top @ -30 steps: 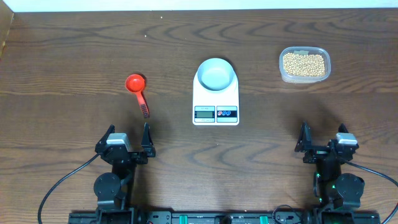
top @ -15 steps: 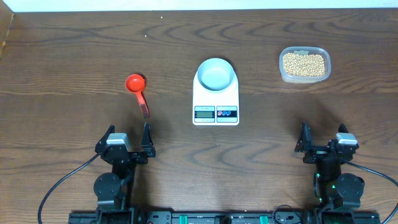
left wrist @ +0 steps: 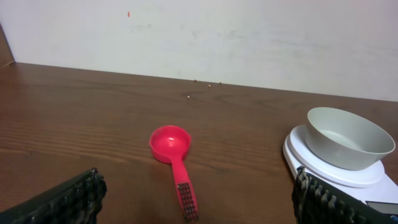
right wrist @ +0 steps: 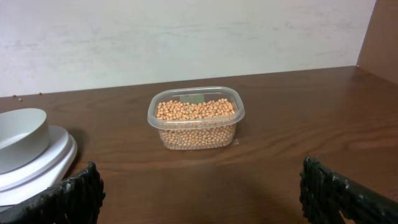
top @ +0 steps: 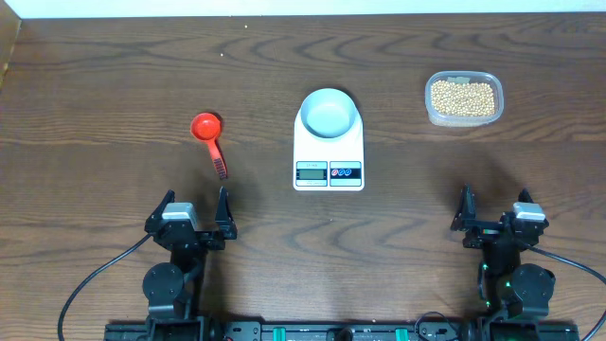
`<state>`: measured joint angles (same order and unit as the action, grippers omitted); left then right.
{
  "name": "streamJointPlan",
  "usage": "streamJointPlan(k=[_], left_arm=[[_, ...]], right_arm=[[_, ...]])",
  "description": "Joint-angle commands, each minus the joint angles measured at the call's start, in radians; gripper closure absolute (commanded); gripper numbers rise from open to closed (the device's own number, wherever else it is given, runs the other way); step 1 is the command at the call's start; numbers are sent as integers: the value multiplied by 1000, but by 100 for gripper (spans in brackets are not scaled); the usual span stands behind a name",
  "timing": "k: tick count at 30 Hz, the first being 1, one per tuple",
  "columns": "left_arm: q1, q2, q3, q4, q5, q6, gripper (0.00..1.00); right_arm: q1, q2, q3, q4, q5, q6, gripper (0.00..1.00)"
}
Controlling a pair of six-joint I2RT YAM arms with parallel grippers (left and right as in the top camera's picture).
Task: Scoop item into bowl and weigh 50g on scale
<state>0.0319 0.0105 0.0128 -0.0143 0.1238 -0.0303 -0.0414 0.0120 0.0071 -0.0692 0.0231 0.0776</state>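
The pale blue-grey bowl (top: 329, 114) (left wrist: 349, 137) (right wrist: 20, 137) sits empty on the white scale (top: 329, 163) at the table's middle. Tan beans (top: 462, 98) (right wrist: 196, 118) fill a clear plastic tub (top: 429, 112) (right wrist: 158, 106) at the back right. A red scoop (top: 208, 138) (left wrist: 174, 155) lies on the table left of the scale, handle toward me. My left gripper (top: 193, 216) (left wrist: 196, 202) stands open near the front edge, just in front of the scoop's handle, nothing between its fingers. Wide open too, my right gripper (top: 492, 210) (right wrist: 199, 199) rests at the front right, well short of the tub.
A pale wall runs behind the table's far edge. A few stray beans (left wrist: 205, 83) lie on the wood by that edge. A wooden side panel (right wrist: 380, 37) rises at the far right.
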Motion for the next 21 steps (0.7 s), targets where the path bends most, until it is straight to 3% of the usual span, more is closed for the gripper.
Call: streamJointPlan(k=[1,21], left_arm=[[3,-5,-9,-45,6,-13,2],[3,40,55,-45,6,0,2]], right_arm=[[6,-5,-2,-2,19,-15,1],[6,31,69,-38,-148,-12,1]])
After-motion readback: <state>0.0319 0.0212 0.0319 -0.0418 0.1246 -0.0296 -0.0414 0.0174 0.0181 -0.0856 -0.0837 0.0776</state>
